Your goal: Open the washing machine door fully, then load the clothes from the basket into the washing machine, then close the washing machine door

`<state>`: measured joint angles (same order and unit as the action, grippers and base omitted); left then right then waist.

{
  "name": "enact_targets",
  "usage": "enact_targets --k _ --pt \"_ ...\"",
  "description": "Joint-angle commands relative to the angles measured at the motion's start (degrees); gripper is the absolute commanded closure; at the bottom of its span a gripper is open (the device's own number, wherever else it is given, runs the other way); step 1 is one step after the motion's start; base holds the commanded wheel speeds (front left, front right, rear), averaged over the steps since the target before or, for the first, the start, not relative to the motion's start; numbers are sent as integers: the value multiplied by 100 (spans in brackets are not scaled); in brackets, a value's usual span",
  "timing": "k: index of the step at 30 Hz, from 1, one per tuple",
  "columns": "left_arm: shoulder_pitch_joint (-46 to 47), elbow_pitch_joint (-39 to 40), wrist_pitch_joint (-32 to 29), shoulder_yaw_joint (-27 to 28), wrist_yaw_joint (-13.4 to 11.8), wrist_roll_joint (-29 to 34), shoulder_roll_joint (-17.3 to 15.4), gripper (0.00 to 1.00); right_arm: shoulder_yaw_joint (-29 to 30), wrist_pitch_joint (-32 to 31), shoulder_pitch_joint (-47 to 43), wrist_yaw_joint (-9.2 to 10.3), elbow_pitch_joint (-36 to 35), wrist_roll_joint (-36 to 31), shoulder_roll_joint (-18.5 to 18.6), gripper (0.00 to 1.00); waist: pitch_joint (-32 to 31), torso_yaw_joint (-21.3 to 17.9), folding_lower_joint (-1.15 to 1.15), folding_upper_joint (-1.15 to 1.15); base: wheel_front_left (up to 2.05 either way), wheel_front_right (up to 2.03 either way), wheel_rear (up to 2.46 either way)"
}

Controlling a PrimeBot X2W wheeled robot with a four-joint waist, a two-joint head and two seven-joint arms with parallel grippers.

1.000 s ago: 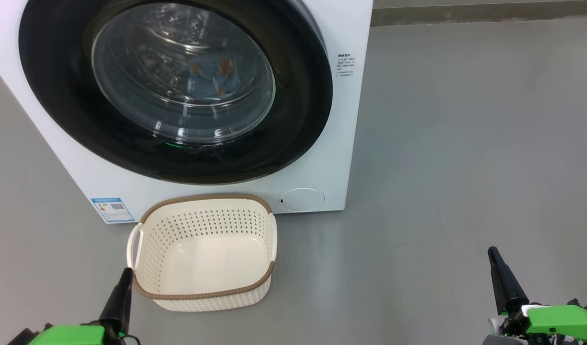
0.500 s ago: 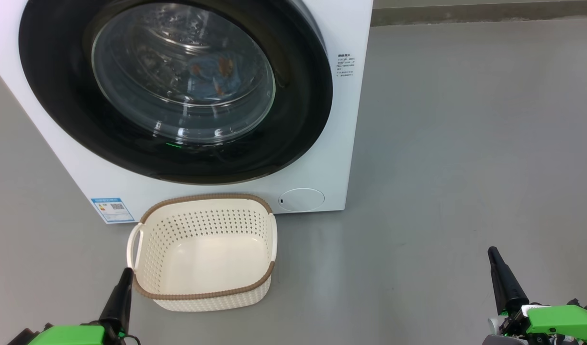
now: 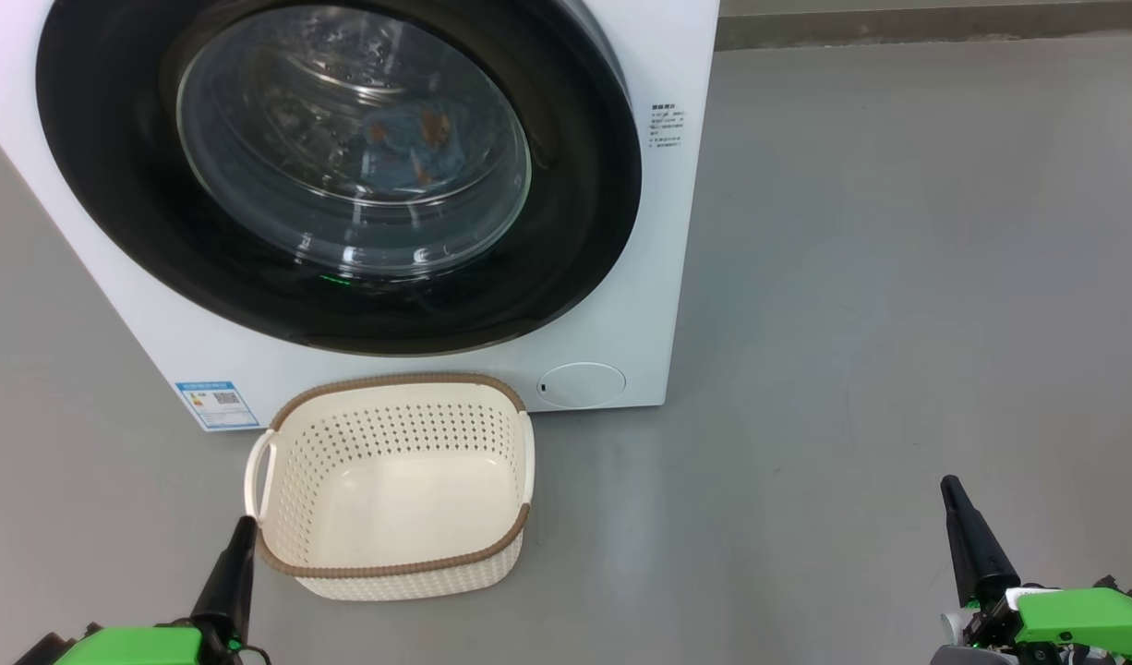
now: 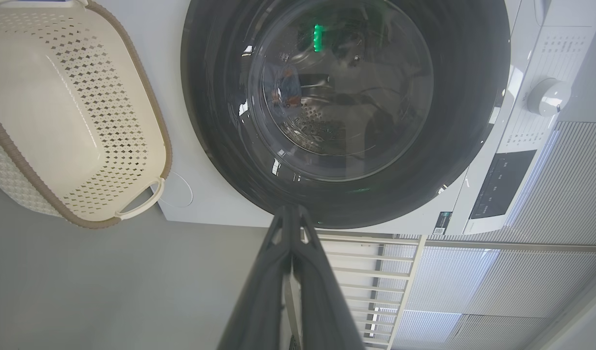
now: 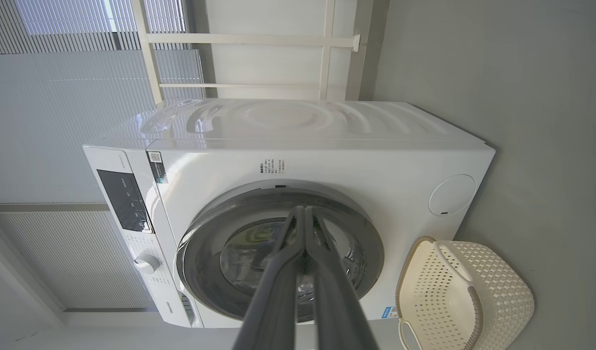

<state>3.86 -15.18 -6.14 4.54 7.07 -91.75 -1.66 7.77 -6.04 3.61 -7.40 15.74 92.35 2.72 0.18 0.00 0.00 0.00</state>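
Basket [image 3: 395, 565] just beside left tool [image 3: 243, 528] | right tool [image 3: 950, 487] well apart

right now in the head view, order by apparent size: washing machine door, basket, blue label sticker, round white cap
1. washing machine door
2. basket
3. round white cap and blue label sticker, too alike to rank

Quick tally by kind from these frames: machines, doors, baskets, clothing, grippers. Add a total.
washing machine: 1
washing machine door: 1, closed
basket: 1, empty
clothes: 1 blue bundle behind the door glass; separate pieces cannot be told
grippers: 2, left gripper and right gripper, both shut
Total: 6
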Motion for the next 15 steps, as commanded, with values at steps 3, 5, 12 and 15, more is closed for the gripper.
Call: enact_targets --k 3,5,12,15 --pt "233 113 -34 196 42 -43 -121 100 -126 -44 258 -9 -172 -17 21 100 0 0 0 0 0 0 0" --pt "233 113 -34 196 42 -43 -121 100 -126 -44 258 -9 -172 -18 21 100 0 0 0 0 0 0 0" --pt "233 113 -34 196 42 -43 -121 100 -125 -45 258 -9 -172 -18 20 100 0 0 0 0 0 0 0" --pt "233 113 -34 196 42 -43 -121 100 -125 -45 258 -9 -172 -19 20 100 0 0 0 0 0 0 0"
